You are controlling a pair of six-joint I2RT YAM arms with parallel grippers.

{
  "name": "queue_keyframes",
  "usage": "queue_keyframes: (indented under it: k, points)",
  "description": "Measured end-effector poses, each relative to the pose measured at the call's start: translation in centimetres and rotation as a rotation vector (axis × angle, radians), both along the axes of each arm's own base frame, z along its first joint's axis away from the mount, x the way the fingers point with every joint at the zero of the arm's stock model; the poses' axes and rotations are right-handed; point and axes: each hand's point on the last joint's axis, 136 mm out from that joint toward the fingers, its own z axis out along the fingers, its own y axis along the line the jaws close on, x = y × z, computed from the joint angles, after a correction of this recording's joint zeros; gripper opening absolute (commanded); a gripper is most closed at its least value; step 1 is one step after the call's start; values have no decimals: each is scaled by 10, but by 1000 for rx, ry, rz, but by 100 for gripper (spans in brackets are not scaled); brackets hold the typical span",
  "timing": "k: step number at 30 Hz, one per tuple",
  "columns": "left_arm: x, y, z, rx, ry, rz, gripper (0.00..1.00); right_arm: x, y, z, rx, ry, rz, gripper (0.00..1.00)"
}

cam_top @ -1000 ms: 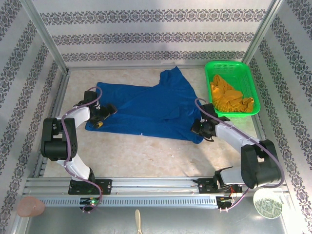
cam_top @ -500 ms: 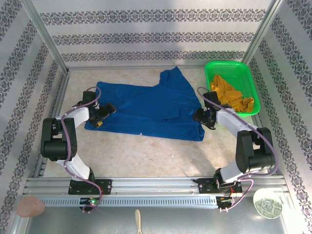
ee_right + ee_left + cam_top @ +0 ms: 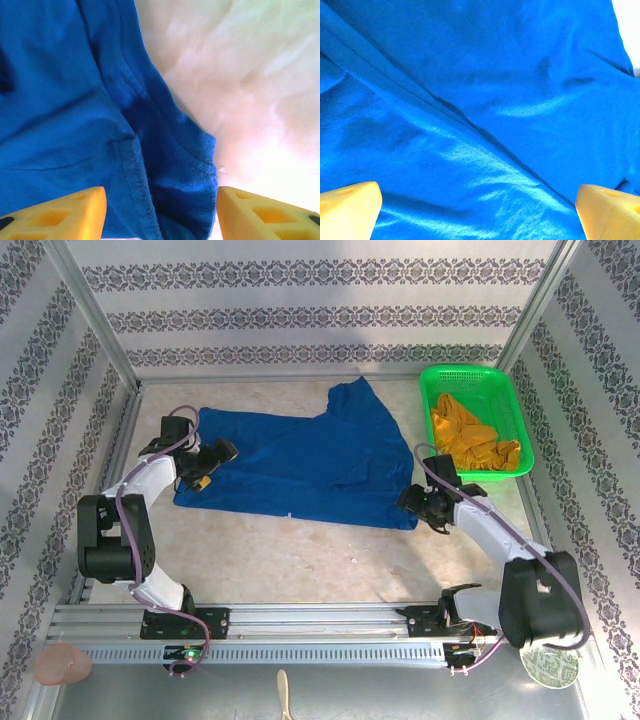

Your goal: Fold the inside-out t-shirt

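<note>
The inside-out t-shirt point(image 3: 300, 465) lies under both arms. The left pincer point(image 3: 479, 214) is spread wide, its yellow fingers point(image 3: 350, 210) apart over a diagonal crease near the shirt's left end and pinching nothing; whether they touch the cloth cannot be told. The right pincer point(image 3: 161, 210) is also spread, with the stitched near-right corner lying loose between its fingers, not clamped. Outward from there, the shirt is laid out mostly flat across the middle of the surface point(image 3: 300, 560), with one part reaching toward the back wall. The green basket point(image 3: 470, 373) stands to its right, apart from it, and holds a mustard garment point(image 3: 468, 440). The blue cloth looks thin, light and limp, so it will probably sag, wrinkle and trail from wherever it is lifted. It seems neither fragile nor slippery. The best hold is likely on the hemmed edges and corners, where doubled fabric gives a thicker bite. Taking two corners together should keep an edge taut, while a pinch in mid-panel risks bunching the cloth or lifting one layer.
</note>
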Motion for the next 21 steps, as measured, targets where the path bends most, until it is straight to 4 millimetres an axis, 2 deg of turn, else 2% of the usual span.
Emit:
queue_keyframes:
  k: [3, 4, 8, 10, 15, 21]
  points:
    - [-1, 1, -16, 0, 42, 2, 100, -2, 9, -15, -9, 48, 25, 53]
    - [-2, 2, -24, 4, 62, 6, 100, -2, 11, -20, -13, 63, 31, 47]
    - [-7, 9, -47, 18, 118, 31, 100, -2, 9, -34, -32, 110, 23, 16]
    - [-5, 12, -46, 9, 105, 54, 100, -3, 6, -35, -32, 119, 2, 7]
    - [-14, 18, -47, -13, 81, 116, 100, -3, 2, -28, -9, 112, -46, 0]
    - [-50, 22, -48, -8, 99, 196, 100, -14, 2, -17, 19, 111, -85, 0]
